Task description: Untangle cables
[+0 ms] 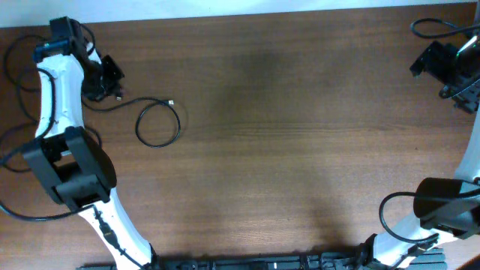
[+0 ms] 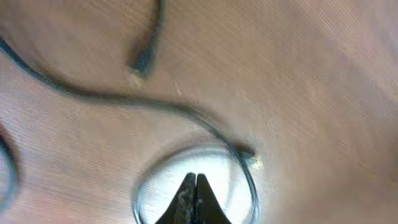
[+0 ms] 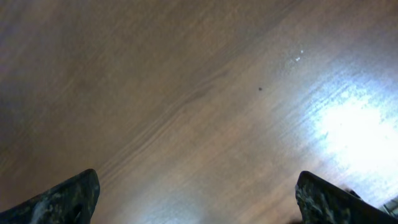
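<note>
A thin black cable (image 1: 158, 124) lies in one loose loop on the wooden table (image 1: 300, 150) at the left, its small plug end (image 1: 171, 103) at the loop's top. Its tail runs left toward my left gripper (image 1: 107, 81). In the left wrist view the left gripper (image 2: 196, 179) is shut with nothing between its tips, above the blurred cable loop (image 2: 252, 180). A second plug end (image 2: 143, 61) lies further off. My right gripper (image 1: 439, 64) is at the far right corner. In the right wrist view it (image 3: 199, 202) is open and empty over bare wood.
Black wire loops lie beside the left arm (image 1: 15, 64) and at the back right corner (image 1: 431, 28); I cannot tell whether they belong to the arms. The arm bases (image 1: 71, 169) stand at the front corners.
</note>
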### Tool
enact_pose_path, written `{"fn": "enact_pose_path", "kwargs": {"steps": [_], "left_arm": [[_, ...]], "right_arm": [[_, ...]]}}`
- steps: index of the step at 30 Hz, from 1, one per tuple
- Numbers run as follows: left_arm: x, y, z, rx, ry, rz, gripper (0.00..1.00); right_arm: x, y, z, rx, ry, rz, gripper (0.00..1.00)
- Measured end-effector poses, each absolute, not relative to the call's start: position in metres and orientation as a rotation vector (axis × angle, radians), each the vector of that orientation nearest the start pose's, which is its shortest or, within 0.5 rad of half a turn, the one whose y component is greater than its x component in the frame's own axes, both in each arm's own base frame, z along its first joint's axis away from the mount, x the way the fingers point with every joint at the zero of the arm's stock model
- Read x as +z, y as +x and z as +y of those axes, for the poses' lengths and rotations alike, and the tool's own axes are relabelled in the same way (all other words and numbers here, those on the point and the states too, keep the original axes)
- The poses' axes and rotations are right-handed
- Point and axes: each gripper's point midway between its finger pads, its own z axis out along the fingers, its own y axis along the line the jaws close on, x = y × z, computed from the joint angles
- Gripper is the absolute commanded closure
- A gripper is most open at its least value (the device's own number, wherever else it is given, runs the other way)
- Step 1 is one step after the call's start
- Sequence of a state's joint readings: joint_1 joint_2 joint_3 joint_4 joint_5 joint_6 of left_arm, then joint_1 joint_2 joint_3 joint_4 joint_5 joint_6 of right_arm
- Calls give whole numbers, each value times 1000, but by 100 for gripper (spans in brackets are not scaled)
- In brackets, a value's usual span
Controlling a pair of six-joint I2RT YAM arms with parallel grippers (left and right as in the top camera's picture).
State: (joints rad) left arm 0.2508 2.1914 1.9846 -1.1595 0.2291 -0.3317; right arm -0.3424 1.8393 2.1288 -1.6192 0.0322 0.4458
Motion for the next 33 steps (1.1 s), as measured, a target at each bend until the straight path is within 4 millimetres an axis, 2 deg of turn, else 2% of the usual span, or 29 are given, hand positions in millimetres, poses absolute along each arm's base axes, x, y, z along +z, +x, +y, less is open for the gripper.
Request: {"fn": "enact_pose_path", "kwargs": {"steps": [3, 4, 6, 8, 10, 14, 17, 21, 24, 33], "left_arm": [[93, 443, 45, -468, -801, 2945, 100], [88, 436, 20, -505, -736, 3006, 100], [80, 432, -4, -512, -662, 3048, 100], [65, 423, -39, -510, -550, 3113, 100], [54, 415, -65, -507, -459, 3149, 100], [33, 407, -92, -453, -334, 3175, 100], [20, 402, -92, -285, -310, 3187, 100], [8, 392, -71, -45, -350, 3199, 100], [0, 384, -61, 32, -370, 3213, 100], [1, 386, -45, 167, -369, 3188, 100]], "right_arm": [[257, 343, -128, -29, 1118, 2676, 2], [257, 343, -128, -29, 1118, 2676, 2], [257, 343, -128, -29, 1119, 2675, 2], [257, 343, -128, -29, 1119, 2675, 2], [257, 343, -128, -29, 1119, 2675, 1], [257, 343, -128, -29, 1119, 2675, 2], [257, 343, -128, -29, 1118, 2676, 2], [257, 343, -128, -29, 1119, 2675, 2], [257, 343, -128, -29, 1119, 2675, 2], [257, 343, -128, -29, 1118, 2676, 2]]}}
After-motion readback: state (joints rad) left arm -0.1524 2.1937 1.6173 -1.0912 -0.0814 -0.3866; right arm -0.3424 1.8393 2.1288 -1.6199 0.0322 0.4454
